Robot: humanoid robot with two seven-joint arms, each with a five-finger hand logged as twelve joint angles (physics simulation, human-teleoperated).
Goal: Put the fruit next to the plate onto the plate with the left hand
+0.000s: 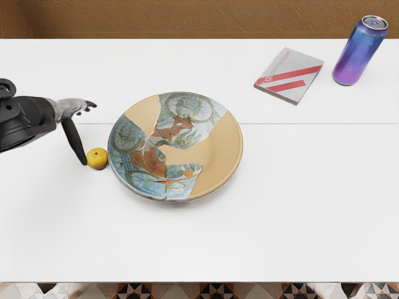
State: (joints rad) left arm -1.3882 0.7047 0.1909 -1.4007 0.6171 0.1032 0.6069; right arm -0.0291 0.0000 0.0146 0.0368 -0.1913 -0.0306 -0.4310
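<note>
A small round yellow-orange fruit (96,158) sits on the flat white table (280,212). It is right beside the left edge of a big round tan plate (229,144) with blue and orange pictures painted on it. The fruit is so close to the rim that I cannot tell if they touch. It is on the table, not on the plate.

The left robot hand (70,117) comes in from the left side on a thick black arm. Its fingers are spread apart and hold nothing. One long dark finger (77,144) points down, and its tip is just beside the fruit, on the side away from the plate. The other fingers point toward the plate, higher up.

Far back on the right lies a thin grey book (288,75) with red stripes on its cover. Its writing is too small to read. Near it, at the back corner, stands a shiny purple and blue drink can (360,51). I can read no name on it.
</note>
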